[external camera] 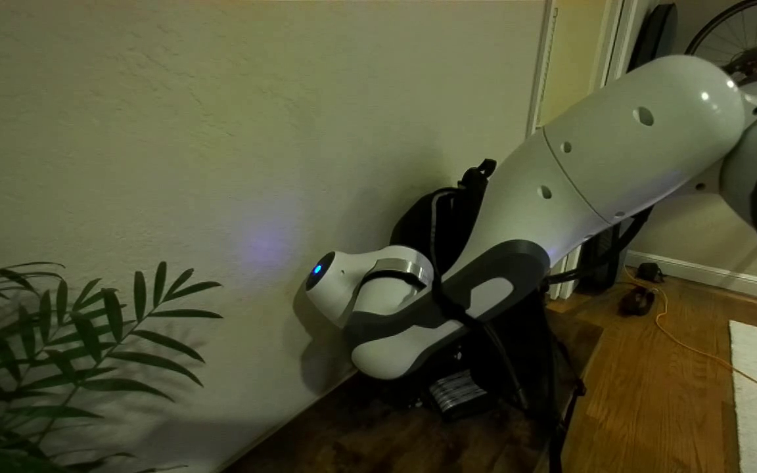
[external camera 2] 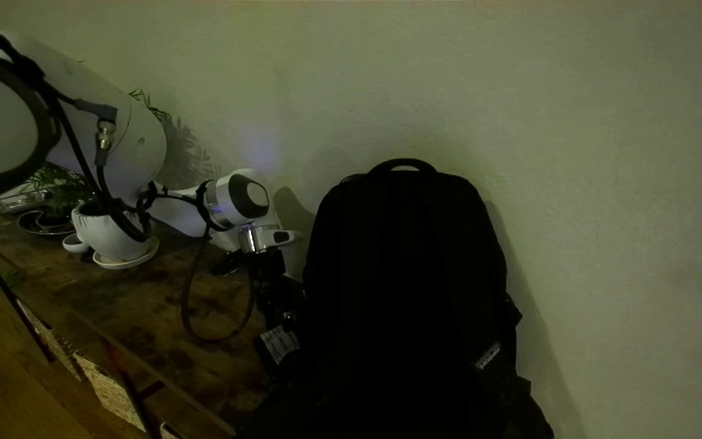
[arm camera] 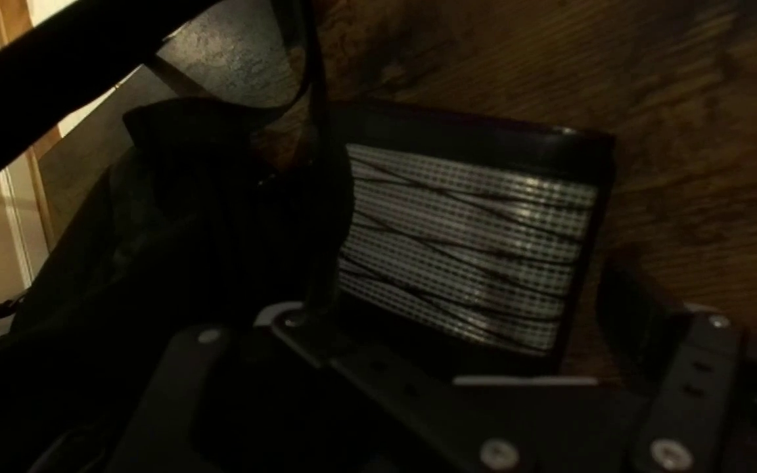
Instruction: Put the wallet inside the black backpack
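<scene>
Wallet point(arm camera: 457, 249) sits just beside the black backpack point(external camera 2: 412, 292), near its base; whether they touch, I can't tell. It lies ahead of my gripper point(arm camera: 483, 295), in line with the gap — fingers point(arm camera: 638, 312) spread, nothing pinched — its long axis unclear to me. The arm point(external camera: 536, 217) slants down by the backpack, gripper aimed downward beside it.

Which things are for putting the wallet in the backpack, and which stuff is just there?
For the job:
wallet, not packed yet
black backpack, where it should go
claw, open, right by the wallet

Just there:
leafy plant
white pot
orange cord on the floor
pale rug
</scene>
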`<state>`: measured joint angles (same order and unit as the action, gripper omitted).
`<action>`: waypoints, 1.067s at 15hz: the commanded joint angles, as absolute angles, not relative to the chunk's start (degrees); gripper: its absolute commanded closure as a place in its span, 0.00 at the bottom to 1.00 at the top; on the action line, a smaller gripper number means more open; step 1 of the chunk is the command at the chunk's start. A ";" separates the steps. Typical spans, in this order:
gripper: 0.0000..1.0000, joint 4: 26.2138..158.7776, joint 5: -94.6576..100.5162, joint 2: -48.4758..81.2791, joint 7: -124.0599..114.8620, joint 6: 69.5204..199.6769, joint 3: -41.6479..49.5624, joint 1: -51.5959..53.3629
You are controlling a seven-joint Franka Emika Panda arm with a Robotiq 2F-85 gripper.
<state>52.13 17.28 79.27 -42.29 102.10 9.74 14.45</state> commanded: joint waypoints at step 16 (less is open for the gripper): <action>0.00 51.15 17.63 80.97 -44.95 100.19 11.03 14.96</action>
<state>52.13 17.29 79.88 -43.46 101.98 10.19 14.46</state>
